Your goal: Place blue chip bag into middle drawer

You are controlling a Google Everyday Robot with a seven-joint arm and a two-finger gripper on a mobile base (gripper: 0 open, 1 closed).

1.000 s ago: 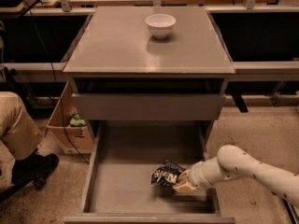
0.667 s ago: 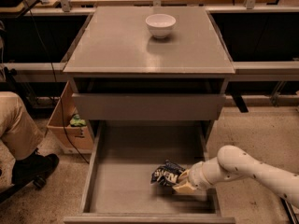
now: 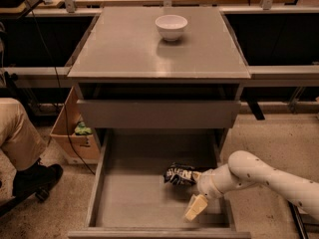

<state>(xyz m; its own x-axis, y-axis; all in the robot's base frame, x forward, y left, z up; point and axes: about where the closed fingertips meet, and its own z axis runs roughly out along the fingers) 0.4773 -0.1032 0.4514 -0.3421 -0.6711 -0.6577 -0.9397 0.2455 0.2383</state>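
1. A white round ceramic bowl (image 3: 171, 26) stands on the worktop of the grey metal cabinet (image 3: 149, 54), near its back edge.
2. A plain grey drawer front panel (image 3: 158, 114) sits just under that worktop.
3. An open brown cardboard box (image 3: 75, 138) rests on the floor left of the cabinet, with something green (image 3: 82, 130) inside.
4. Farther left of the cabinet are a tan-trousered leg (image 3: 17, 133) and a black shoe (image 3: 35, 178).

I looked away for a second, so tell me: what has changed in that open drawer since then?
The arm rose a little and the chip bag shifted slightly toward the back of the drawer. The gripper, low at the drawer's right, seems to have spread its fingers. One now juts down away from the bag, so the bag looks let go. The bowl and cabinet stayed put.
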